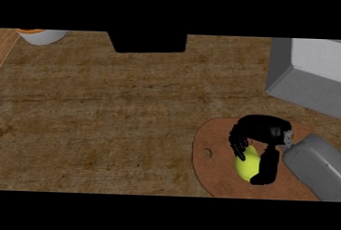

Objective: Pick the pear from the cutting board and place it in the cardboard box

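The yellow-green pear (247, 163) is lying on the brown oval wooden cutting board (215, 166), toward the board's middle, and the robot's black right hand (261, 134) is sitting directly over it. The fingers (239, 144) are curling down along the pear's far side while the thumb (265, 168) is running along its near side, so the hand is closing round the fruit; whether the pear is resting on the board or lifting off it cannot be told. By my reading the grasping step is in hand. The next move is calling for a straight lift clear of the board, then a carry to the cardboard box, but no cardboard box is plainly showing. Just beyond the board, to its right, a large grey box-like appliance (312, 76) is standing, and the carry may need to steer round it. Well beyond the board, a black block (147, 42) is sitting at the counter's far edge, and a white bowl with orange contents (41, 35) is showing far off to the left. The left hand is not showing.
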Robot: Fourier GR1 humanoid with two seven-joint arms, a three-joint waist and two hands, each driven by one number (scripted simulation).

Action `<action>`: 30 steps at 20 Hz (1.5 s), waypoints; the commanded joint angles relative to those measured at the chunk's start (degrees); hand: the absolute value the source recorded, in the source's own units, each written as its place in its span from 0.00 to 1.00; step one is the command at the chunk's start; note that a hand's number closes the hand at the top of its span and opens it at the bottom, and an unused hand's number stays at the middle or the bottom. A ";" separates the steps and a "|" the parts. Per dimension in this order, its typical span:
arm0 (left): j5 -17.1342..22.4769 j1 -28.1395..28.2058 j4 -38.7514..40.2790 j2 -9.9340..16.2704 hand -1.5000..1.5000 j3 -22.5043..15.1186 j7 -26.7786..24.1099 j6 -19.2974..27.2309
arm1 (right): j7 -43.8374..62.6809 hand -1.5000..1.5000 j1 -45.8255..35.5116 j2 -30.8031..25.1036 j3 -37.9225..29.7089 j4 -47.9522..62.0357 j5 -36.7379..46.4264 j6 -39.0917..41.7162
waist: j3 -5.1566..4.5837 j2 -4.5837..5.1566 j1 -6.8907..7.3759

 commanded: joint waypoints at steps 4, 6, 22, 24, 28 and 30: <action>1.09 -8.91 -6.46 -1.18 0.50 4.59 -5.26 2.96 | -9.20 1.00 -3.78 -13.08 -11.55 4.44 2.20 -8.43 | 1.23 -0.72 -4.59; 1.06 -7.02 -5.65 -1.10 0.50 4.41 -5.64 2.96 | -11.59 1.00 -4.85 -15.96 -14.70 6.03 2.11 -10.50 | 1.50 -0.81 -5.09; 1.88 -8.10 -6.63 -1.65 0.50 5.86 -10.59 3.42 | -39.71 1.00 -7.93 -25.28 -32.68 18.54 -3.36 -23.71 | 1.55 1.24 -3.42; 1.62 -8.87 -6.50 -1.71 0.50 5.87 -11.46 3.45 | -42.88 1.00 -8.03 -25.17 -33.57 20.73 -4.72 -22.47 | 1.30 1.63 -1.99; 1.31 -11.30 -6.77 -2.20 0.50 5.22 -11.29 3.40 | -47.96 1.00 -8.03 -24.88 -35.08 24.59 -7.23 -20.19 | 1.01 2.09 -1.21; 1.35 -11.99 -7.41 -1.62 0.50 5.59 -11.46 3.17 | -48.49 1.00 -8.45 -25.06 -35.47 26.32 -8.42 -18.69 | 0.96 2.13 -0.40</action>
